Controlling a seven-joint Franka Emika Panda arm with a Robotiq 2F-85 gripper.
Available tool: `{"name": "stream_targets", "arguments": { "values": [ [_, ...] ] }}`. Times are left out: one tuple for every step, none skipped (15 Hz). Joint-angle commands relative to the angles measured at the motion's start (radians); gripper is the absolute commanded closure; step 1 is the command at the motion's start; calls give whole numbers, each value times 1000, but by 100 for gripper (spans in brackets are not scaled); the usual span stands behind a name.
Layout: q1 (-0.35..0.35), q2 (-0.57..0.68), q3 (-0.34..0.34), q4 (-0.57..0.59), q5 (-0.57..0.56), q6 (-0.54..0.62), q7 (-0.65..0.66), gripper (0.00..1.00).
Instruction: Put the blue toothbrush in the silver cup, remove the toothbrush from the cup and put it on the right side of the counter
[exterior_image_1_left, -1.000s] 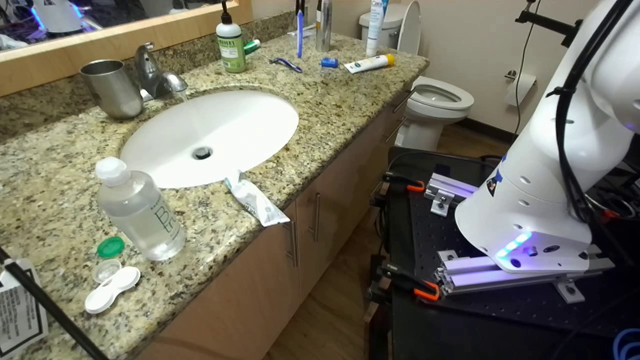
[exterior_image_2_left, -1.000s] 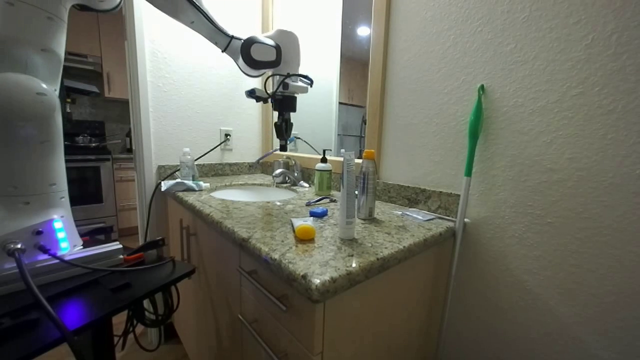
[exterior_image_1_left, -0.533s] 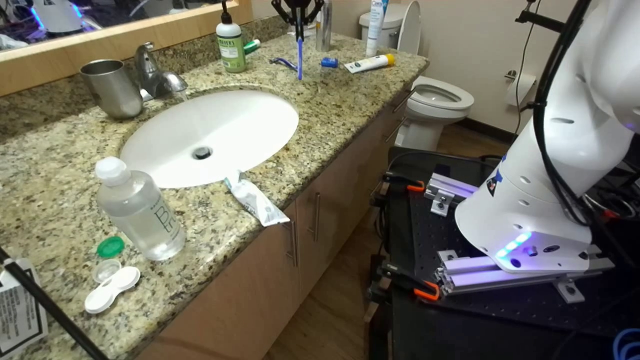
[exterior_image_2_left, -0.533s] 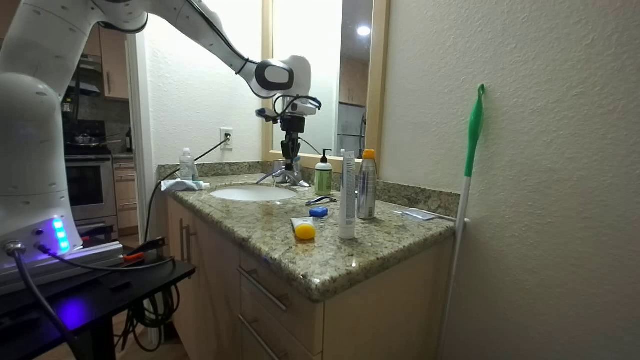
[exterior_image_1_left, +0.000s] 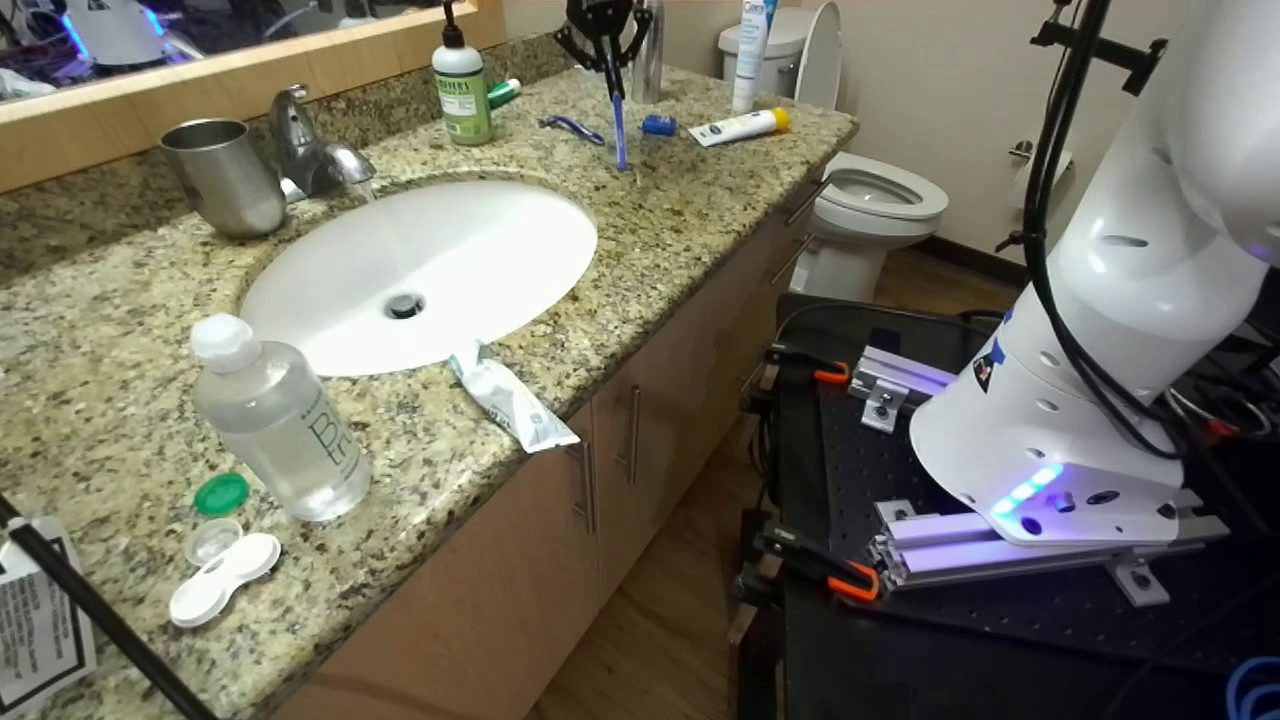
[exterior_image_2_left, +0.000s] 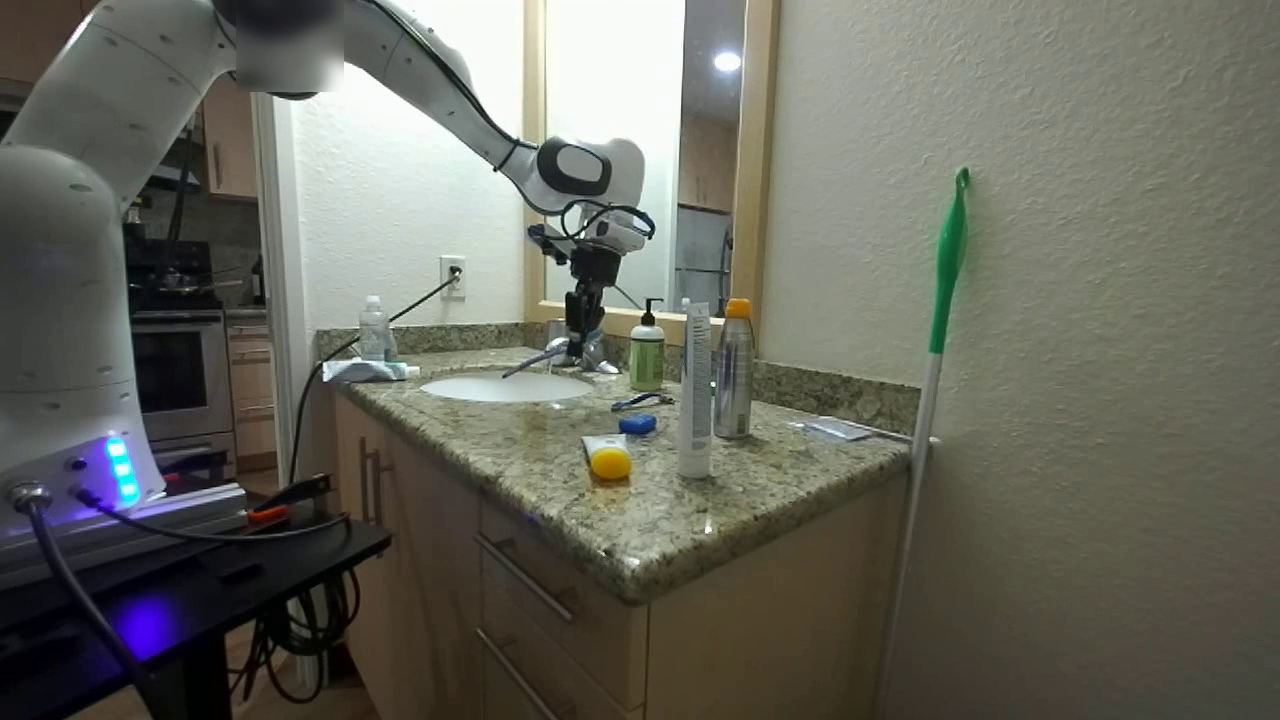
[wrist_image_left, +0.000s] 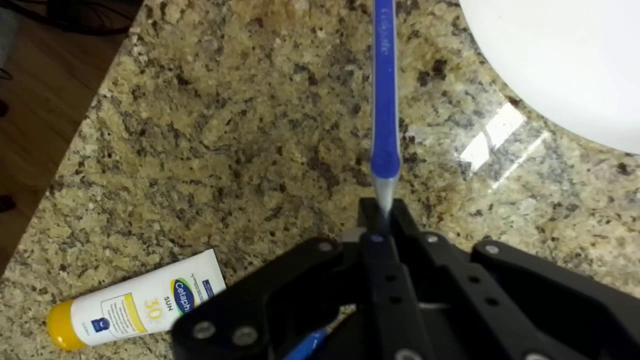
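The gripper (wrist_image_left: 384, 220) pinches the blue toothbrush (wrist_image_left: 385, 95) by its pale neck, over the counter (wrist_image_left: 225, 125) between sink (wrist_image_left: 560, 60) and front edge; it is probably light, stiff and slick; the wider handle should hold surer.

Speckled granite counter (exterior_image_1_left: 680, 235), white oval sink (exterior_image_1_left: 490, 250) set in

The silver cup (exterior_image_1_left: 228, 180) stands just beside the chrome faucet (exterior_image_1_left: 312, 155); toward one end stand a pump bottle (exterior_image_1_left: 462, 98), a tall white tube (exterior_image_2_left: 695, 400) and an orange-capped silver can (exterior_image_2_left: 734, 385), with a razor (exterior_image_1_left: 575, 127), a blue box (exterior_image_1_left: 658, 125) and a yellow-capped tube (exterior_image_1_left: 735, 128) lying near them; toward the other, a clear bottle (exterior_image_1_left: 285, 420) stands, a crumpled white tube (exterior_image_1_left: 510, 402) lies by the front edge, and a green disc (exterior_image_1_left: 220, 493), a translucent disc (exterior_image_1_left: 211, 540) and a white two-lobed case (exterior_image_1_left: 225, 578) sit near the bottle
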Motion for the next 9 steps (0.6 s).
{"name": "stream_targets", "arguments": {
  "values": [
    [-19, 78, 13, 109, -21, -97, 2, 98],
    [-20, 92, 18, 125, -20, -105, -5, 98],
    [-16, 107, 19, 134, -23, -89, -1, 98],
    [-15, 109, 23, 135, -22, -75, -9, 98],
    [-11, 78, 18, 95, -14, -65, 3, 93],
    [-11, 91, 21, 107, -15, -65, 3, 93],
    [-10, 99, 23, 114, -15, -65, 3, 93],
    [-10, 102, 23, 118, -15, -65, 3, 93],
    [-10, 102, 23, 120, -15, -65, 3, 93]
  ]
}}
